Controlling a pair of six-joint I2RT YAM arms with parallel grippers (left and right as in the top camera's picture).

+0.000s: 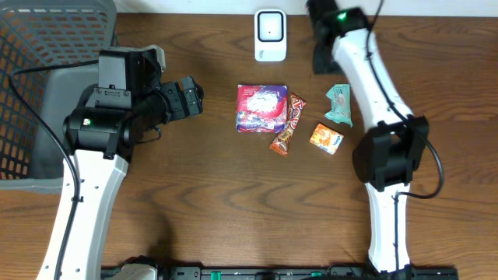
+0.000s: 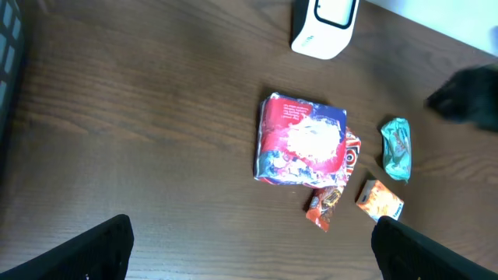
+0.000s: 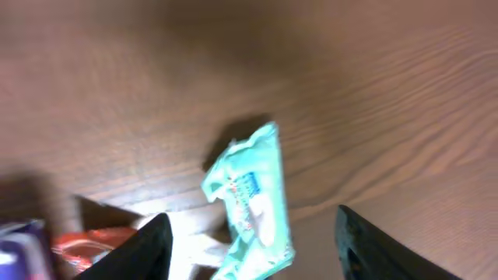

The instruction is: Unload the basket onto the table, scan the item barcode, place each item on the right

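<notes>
Plainly, the right gripper (image 3: pixel 250 220) is shown with its jaws parted fairly wide and nothing clamped between them. The teal packet (image 3: pixel 247 198) is seen below the gap, lying flat on the tabletop (image 1: pixel 194 202); contact with either finger cannot be made out. The packet is crumpled, with crimped ends and a pale printed patch on its upper face, and no barcode can be read on it in the blurred wrist view. It is placed right of centre, toward the far edge, at the right end of a small cluster formed with a purple-and-red packet (image 1: pixel 262 107), an orange-red bar (image 1: pixel 286 124) and a small orange packet (image 1: pixel 327 138). The white scanner (image 1: pixel 270 35) is set at the middle of the far edge. The left gripper (image 2: pixel 250 225) is held wide apart and empty, near the grey basket (image 1: pixel 31 54) at the left edge.
</notes>
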